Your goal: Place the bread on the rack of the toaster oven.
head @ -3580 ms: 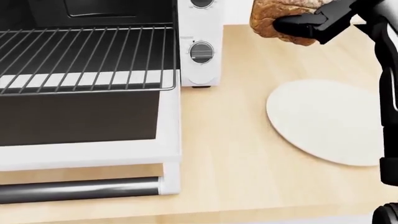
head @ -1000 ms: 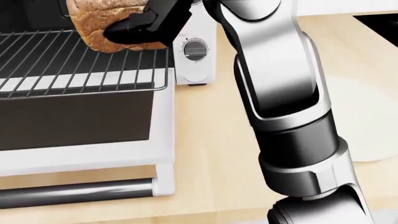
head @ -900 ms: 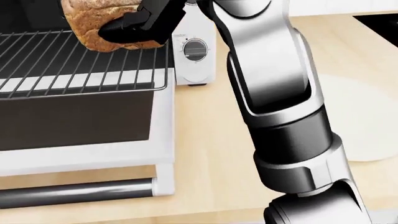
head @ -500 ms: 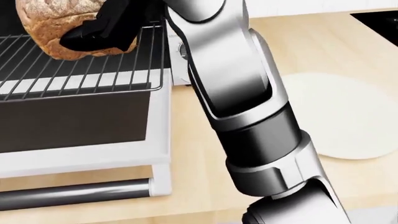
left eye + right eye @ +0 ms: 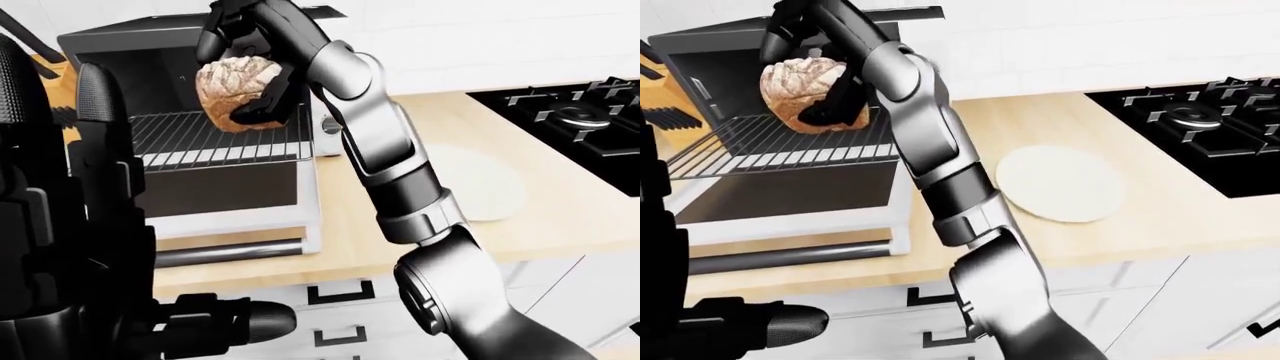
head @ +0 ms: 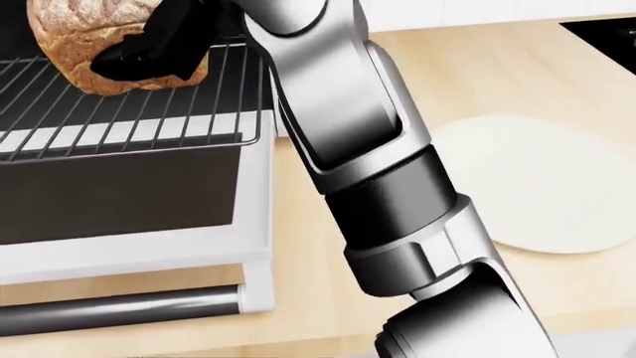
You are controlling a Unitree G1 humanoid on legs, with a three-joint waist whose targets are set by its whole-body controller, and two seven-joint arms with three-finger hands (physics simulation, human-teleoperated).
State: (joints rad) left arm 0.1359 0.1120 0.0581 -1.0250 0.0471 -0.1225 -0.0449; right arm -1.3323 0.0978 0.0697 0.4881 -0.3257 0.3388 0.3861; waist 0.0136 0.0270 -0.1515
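Bread held over the toaster oven's pulled-out rack.

The right hand (image 5: 262, 79) has its black fingers (image 6: 139, 56) wrapped around the brown loaf of bread (image 5: 232, 81), which sits above the wire rack (image 6: 129, 104); whether the loaf touches the wires I can't tell. The rack juts out of the white toaster oven (image 5: 700, 56), over its dropped-open door (image 6: 149, 216) with the dark bar handle (image 6: 119, 309) along the bottom edge. Of the left hand (image 5: 215, 322) I see only a dark fist low in the left-eye view, and can't tell how its fingers are set. A round pale plate (image 5: 1060, 182) lies on the wooden counter (image 5: 1160, 217), right of the black forearm, and a black stove (image 5: 575, 120) sits at the far right. 1 knob (image 5: 331, 127) shows on the oven panel; no writing is readable anywhere.
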